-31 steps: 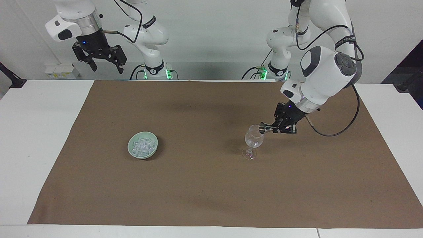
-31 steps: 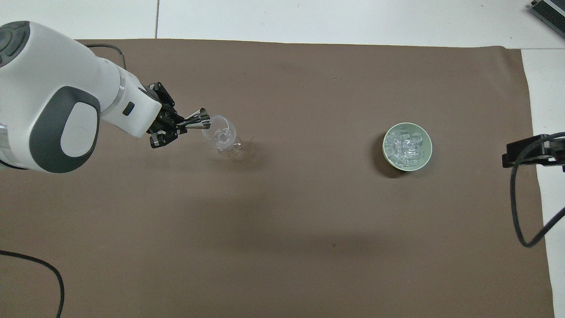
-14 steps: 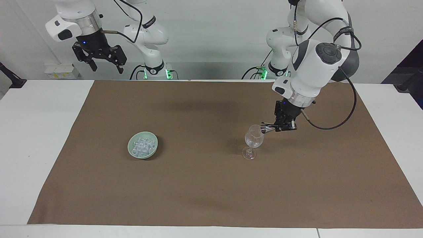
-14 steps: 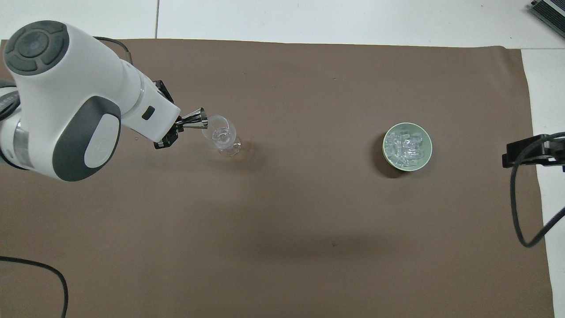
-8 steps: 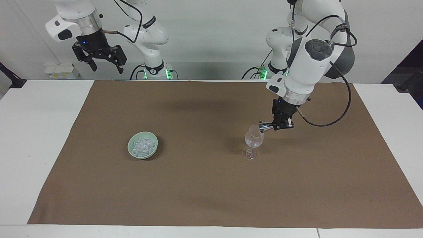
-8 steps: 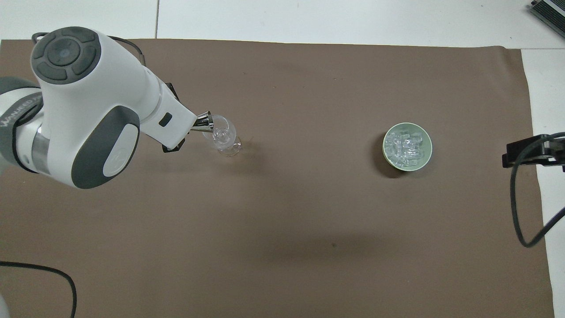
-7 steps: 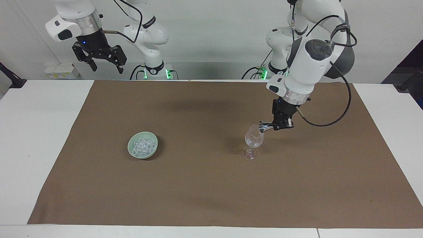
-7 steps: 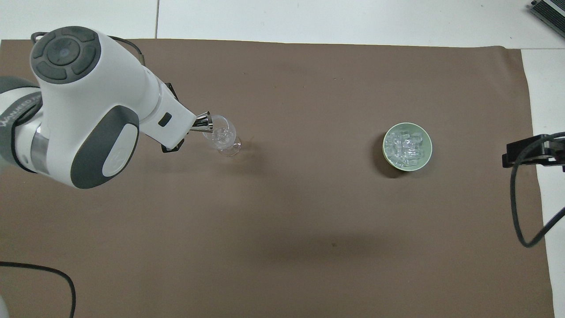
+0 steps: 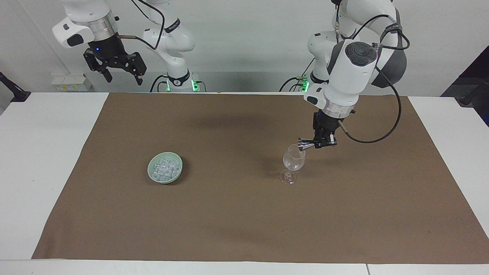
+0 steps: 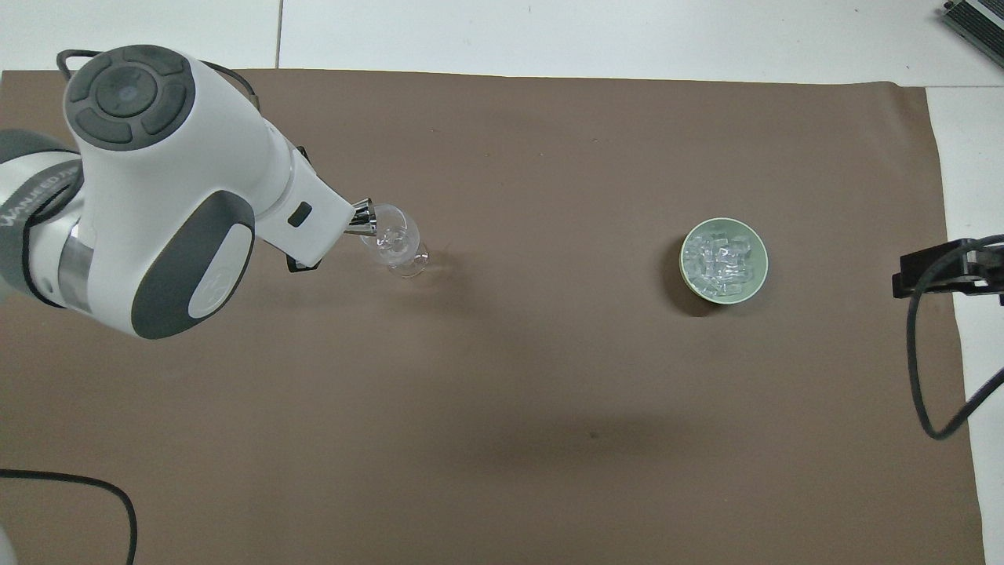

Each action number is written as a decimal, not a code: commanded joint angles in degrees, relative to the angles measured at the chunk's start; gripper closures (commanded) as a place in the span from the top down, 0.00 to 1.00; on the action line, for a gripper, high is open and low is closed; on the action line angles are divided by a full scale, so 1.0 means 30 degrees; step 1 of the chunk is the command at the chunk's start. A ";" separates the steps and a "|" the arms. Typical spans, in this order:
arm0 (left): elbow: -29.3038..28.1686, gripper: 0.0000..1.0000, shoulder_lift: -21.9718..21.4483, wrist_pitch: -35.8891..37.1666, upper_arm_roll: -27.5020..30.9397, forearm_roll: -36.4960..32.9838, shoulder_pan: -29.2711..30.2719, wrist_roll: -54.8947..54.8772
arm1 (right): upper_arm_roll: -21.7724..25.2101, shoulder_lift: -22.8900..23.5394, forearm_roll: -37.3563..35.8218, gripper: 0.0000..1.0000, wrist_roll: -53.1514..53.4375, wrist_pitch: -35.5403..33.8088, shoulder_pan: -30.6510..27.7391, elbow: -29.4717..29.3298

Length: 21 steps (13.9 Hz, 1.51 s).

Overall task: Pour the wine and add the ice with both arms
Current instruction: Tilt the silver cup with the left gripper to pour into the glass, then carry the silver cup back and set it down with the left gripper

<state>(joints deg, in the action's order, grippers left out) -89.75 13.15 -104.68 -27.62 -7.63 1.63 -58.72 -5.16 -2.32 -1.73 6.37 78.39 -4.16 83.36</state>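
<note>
A clear stemmed glass (image 9: 293, 160) (image 10: 392, 242) stands on the brown mat toward the left arm's end. My left gripper (image 9: 323, 143) is shut on a small metal jigger (image 9: 304, 144) (image 10: 362, 217). The jigger lies on its side with its mouth at the glass's rim. In the overhead view the left arm's wrist hides that gripper. The ice (image 9: 165, 166) (image 10: 723, 257) fills a pale green bowl (image 9: 178, 172) (image 10: 685, 271) toward the right arm's end. My right gripper (image 9: 123, 79) waits open, high above the mat's right side. The wine is out of view.
The brown mat (image 9: 244, 214) covers most of the white table (image 9: 46, 152). Black cables hang from both arms, one looping into the overhead view by the right arm's end (image 10: 925, 377).
The left arm's wrist has swung more upright and shifted slightly toward the glass. The jigger stays tipped at the rim. The right arm has not moved.
</note>
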 commanded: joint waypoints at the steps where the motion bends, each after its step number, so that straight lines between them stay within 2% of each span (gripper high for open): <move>1: 0.0385 0.00 0.0068 0.0499 0.0242 -0.0560 -0.0658 0.0444 | -0.0096 -0.0253 0.0461 1.00 -0.0542 -0.0261 -0.0373 0.0104; 8: 0.0793 0.00 0.0010 0.0822 0.0358 -0.0560 -0.0514 0.0415 | 0.0078 -0.0253 0.0432 1.00 -0.0629 -0.0057 -0.0402 0.0104; 11: 0.1088 0.00 0.0009 0.1670 0.0417 -0.0590 -0.0280 0.0093 | 0.0050 -0.0253 0.0402 1.00 -0.0630 -0.0028 -0.0373 0.0104; 15: 0.1352 0.00 0.0389 0.1496 0.0330 -0.0327 0.1357 -0.1368 | -0.0038 -0.0224 0.0402 1.00 -0.0513 0.0996 -0.0286 0.0192; 16: 0.1498 0.00 0.0507 0.1467 0.0301 0.0109 0.2058 -0.1808 | -0.0038 -0.0195 0.0402 1.00 -0.0512 0.1084 -0.0198 0.0221; 19: 0.1528 0.00 0.0711 0.1204 0.0417 0.3589 0.4196 -0.4178 | -0.0067 -0.0136 0.0402 1.00 -0.0454 0.1405 -0.0138 0.0280; 21: 0.1528 0.00 0.1297 0.0882 0.0389 0.4766 0.5224 -0.5467 | -0.0096 -0.0165 0.0402 1.00 -0.0454 0.1496 -0.0138 0.0367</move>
<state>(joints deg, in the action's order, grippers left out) -86.73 14.73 -101.42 -25.91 3.09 14.68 -71.45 -5.23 -2.32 -1.73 6.37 81.67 -4.08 83.42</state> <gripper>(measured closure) 0.789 0.000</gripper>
